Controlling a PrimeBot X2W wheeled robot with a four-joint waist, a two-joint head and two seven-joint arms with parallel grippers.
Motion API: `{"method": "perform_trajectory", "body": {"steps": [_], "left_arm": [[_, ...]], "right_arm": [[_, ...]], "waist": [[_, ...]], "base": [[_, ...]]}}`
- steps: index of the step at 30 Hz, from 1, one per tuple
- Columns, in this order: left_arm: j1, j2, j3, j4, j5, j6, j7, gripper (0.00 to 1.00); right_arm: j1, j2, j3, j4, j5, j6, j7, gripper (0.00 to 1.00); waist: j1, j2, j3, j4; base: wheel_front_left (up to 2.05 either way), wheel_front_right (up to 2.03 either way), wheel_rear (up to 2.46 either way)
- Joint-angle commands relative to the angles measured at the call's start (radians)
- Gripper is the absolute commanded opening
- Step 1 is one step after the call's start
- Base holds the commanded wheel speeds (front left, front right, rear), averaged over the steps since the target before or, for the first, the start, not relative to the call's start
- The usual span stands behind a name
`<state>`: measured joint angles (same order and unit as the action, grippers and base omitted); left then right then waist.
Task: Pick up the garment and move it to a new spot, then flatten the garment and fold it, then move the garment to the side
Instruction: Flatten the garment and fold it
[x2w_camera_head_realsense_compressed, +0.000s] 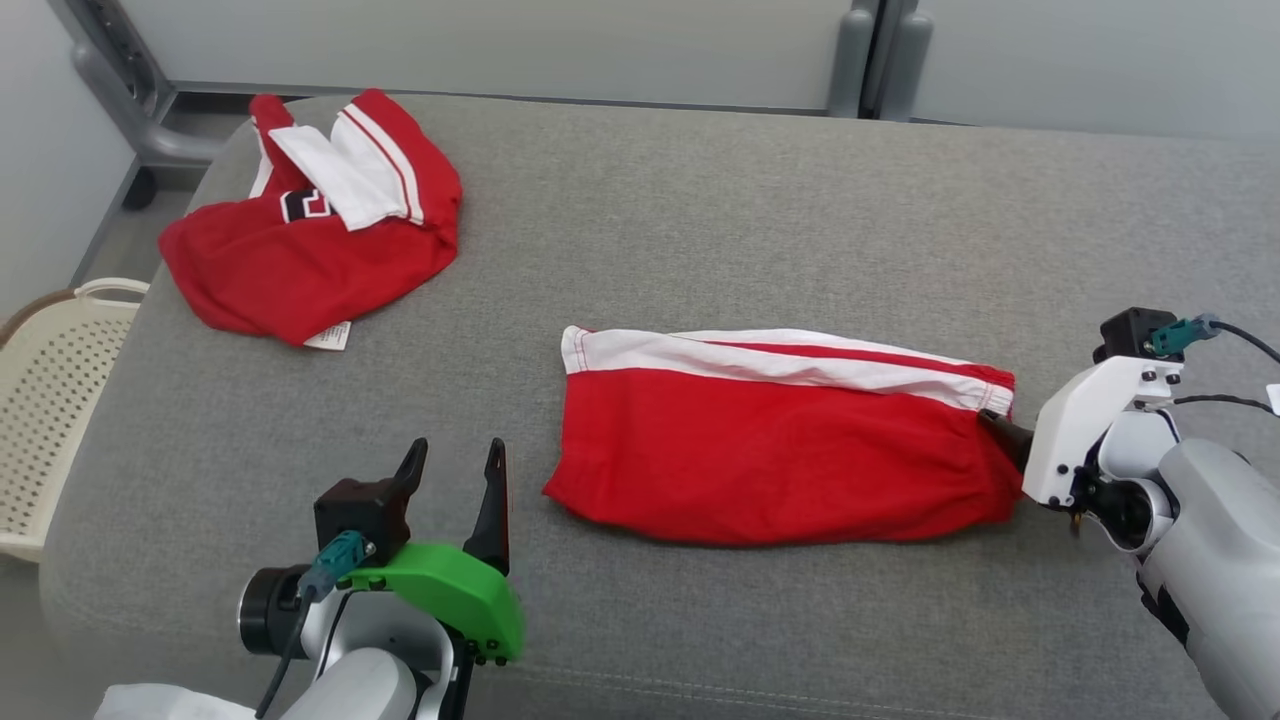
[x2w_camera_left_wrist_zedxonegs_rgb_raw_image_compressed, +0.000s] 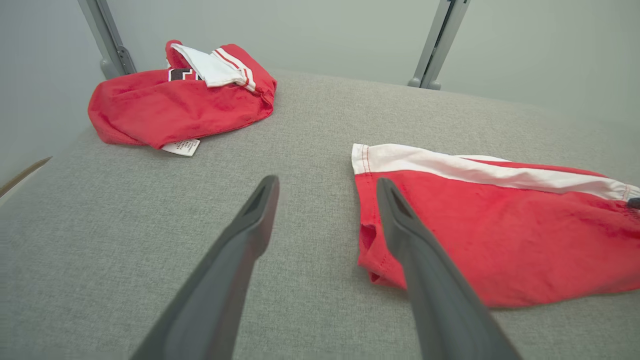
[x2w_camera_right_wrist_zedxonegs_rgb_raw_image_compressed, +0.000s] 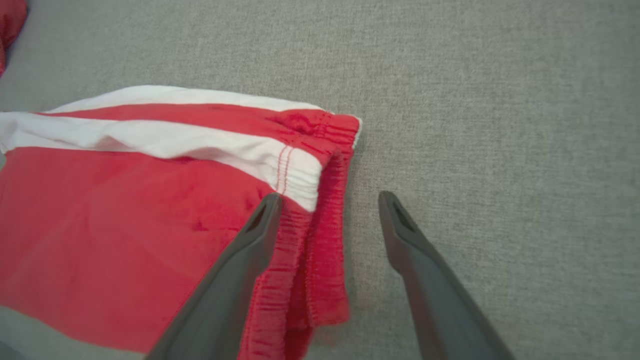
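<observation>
We see the red garment (x2w_camera_head_realsense_compressed: 780, 450) lying folded mid-way along the grey cushion (x2w_camera_head_realsense_compressed: 700, 200), left gripper (x2w_camera_head_realsense_compressed: 456, 447) spread beside its left end, right gripper (x2w_camera_right_wrist_zedxonegs_rgb_raw_image_compressed: 330, 197) spread over its right end, so we reckon only the move aside remains.

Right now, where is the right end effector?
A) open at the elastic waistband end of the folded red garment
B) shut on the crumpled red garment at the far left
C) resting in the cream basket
A: the right end effector has its fingers spread at the gathered waistband end of the folded red garment.
</observation>
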<state>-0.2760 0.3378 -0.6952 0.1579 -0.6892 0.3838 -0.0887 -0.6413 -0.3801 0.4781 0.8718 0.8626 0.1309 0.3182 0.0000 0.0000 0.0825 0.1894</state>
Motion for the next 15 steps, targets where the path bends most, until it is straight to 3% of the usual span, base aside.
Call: {"method": "perform_trajectory", "body": {"steps": [1,10,11,12,13,15], "left_arm": [[0.016,0.009,0.001,-0.008,0.004,0.007,0.003,1.0],[0.03,0.023,-0.007,-0.054,0.008,0.024,0.017,1.0],[0.032,0.024,-0.008,-0.057,0.008,0.025,0.018,1.0],[0.033,0.025,-0.009,-0.059,0.008,0.025,0.019,1.0],[0.034,0.026,-0.01,-0.061,0.009,0.026,0.021,1.0],[0.035,0.028,-0.013,-0.063,0.009,0.027,0.024,1.0]], "right_arm": [[-0.009,0.001,-0.006,0.013,-0.007,0.0,-0.006,1.0],[-0.018,0.033,-0.063,0.113,0.029,0.0,0.024,1.0],[-0.016,0.034,-0.064,0.115,0.032,0.0,0.029,0.92],[-0.014,0.035,-0.063,0.116,0.034,0.0,0.034,0.6],[-0.01,0.037,-0.06,0.114,0.035,0.0,0.033,0.44],[-0.002,0.04,-0.057,0.109,0.039,0.0,0.034,0.25]], "waist": [[0.0,0.0,0.012,0.031],[0.0,0.0,0.014,0.076],[0.0,0.0,0.012,0.078],[0.0,0.0,0.01,0.079],[0.0,0.0,0.008,0.081],[0.0,0.0,0.005,0.084]], "base": [[0.0,0.0,0.0],[0.0,0.0,0.0],[0.0,0.0,0.0],[0.0,0.0,0.0],[0.0,0.0,0.0],[0.0,0.0,0.0]]}}
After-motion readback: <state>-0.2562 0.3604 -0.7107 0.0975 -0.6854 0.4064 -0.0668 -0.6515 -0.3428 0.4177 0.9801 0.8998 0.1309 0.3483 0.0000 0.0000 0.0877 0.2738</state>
